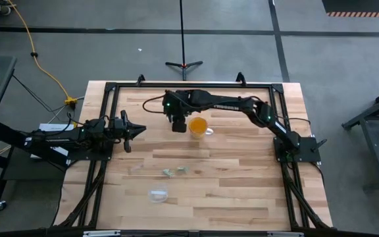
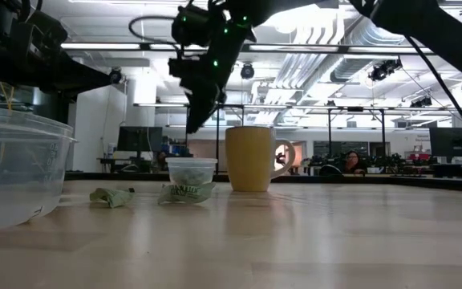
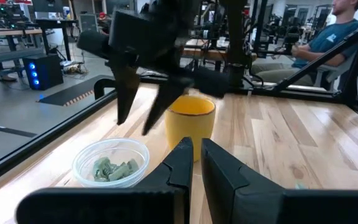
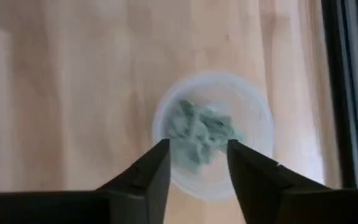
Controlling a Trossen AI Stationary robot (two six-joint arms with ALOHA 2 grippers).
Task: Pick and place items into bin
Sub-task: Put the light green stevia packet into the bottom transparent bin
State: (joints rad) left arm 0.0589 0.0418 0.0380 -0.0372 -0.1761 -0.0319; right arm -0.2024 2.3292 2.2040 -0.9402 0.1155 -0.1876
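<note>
Closest to the low camera stands a large clear plastic tub (image 2: 10, 164). Beyond it two pale green-grey crumpled pieces (image 2: 112, 196) lie loose on the wooden table (image 1: 242, 184). More fill the small clear bin (image 4: 213, 134) beside the orange cup (image 1: 198, 126) — right gripper (image 4: 197, 163) hovering above, fingers spread. Left gripper (image 1: 137, 130) waits at the table's left — fingers nearly pressed together.

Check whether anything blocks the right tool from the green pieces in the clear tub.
Nothing visible does. The open right tool hangs directly above the clear tub, green pieces showing between its fingers; the orange cup stands beside it.
</note>
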